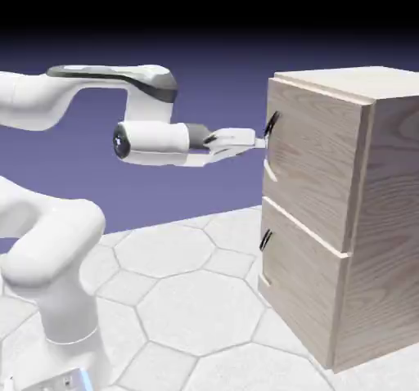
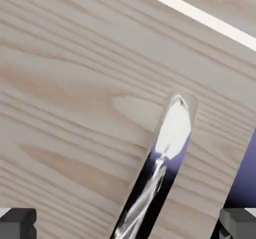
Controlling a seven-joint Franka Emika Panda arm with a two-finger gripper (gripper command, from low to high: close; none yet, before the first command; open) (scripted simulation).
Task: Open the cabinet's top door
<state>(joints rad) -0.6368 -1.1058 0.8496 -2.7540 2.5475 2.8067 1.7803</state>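
The light-wood cabinet (image 1: 385,209) stands at the right of the exterior view. Its top door (image 1: 315,164) lies flat against the front, with a small dark handle (image 1: 271,123) near its left edge. My gripper (image 1: 260,142) reaches level toward that edge, its tips just below and beside the handle, apart from it as far as I can tell. In the hand view the top door's wood (image 2: 75,108) fills the picture. The shiny handle (image 2: 172,128) runs slantwise down between my two grey fingertips (image 2: 17,224). My gripper (image 2: 127,227) is open and holds nothing.
The shorter lower panel (image 1: 299,287) carries its own dark handle (image 1: 265,240). The white hexagon-tiled floor (image 1: 188,299) stretches between the robot's base and the cabinet. A pale strip (image 2: 200,15) crosses the top right of the hand view.
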